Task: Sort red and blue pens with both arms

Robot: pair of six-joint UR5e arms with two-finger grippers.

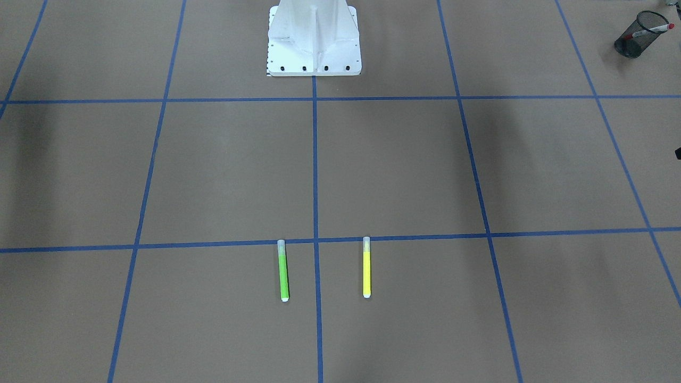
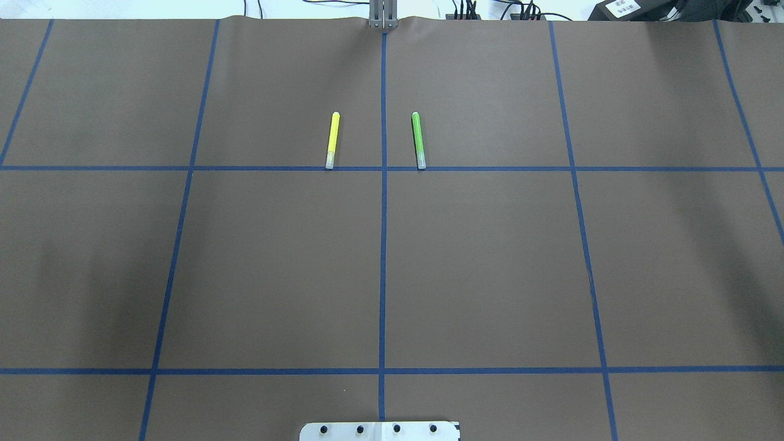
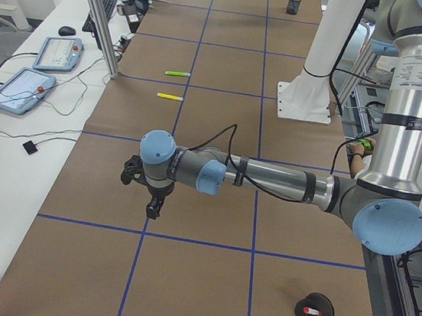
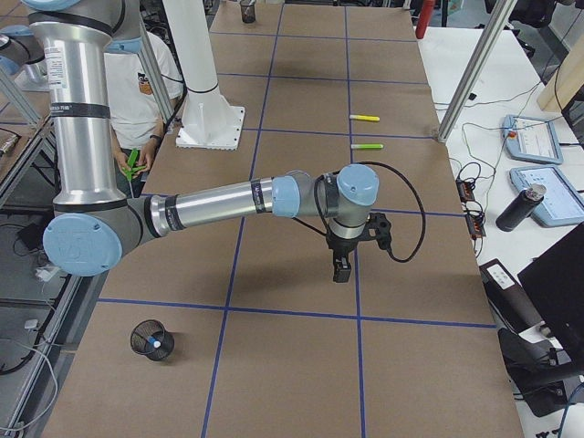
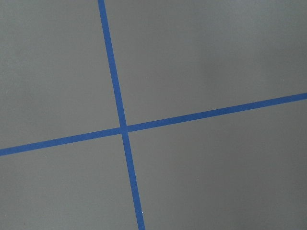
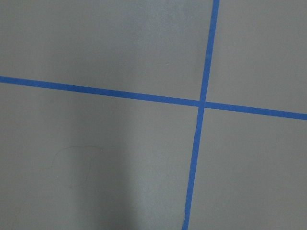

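The red pen point(image 1: 652, 30) leans in a black mesh cup point(image 1: 637, 35) at the table's corner on my left side; it also shows as the red pen point(image 3: 312, 311) in the exterior left view. The blue pen point(image 4: 157, 344) stands in another mesh cup point(image 4: 152, 340) on my right side. My left gripper point(image 3: 153, 211) hangs over bare table, pointing down. My right gripper point(image 4: 341, 271) hangs the same way over the table. Both show only in the side views, so I cannot tell if they are open or shut. Nothing shows between their fingers.
A green highlighter point(image 2: 418, 140) and a yellow highlighter point(image 2: 332, 140) lie parallel either side of the centre tape line, at the far side. The white robot base point(image 1: 314, 40) stands midway along the table's edge. A seated person point(image 4: 137, 91) is behind the robot. Tablets and cables lie beyond the table edge.
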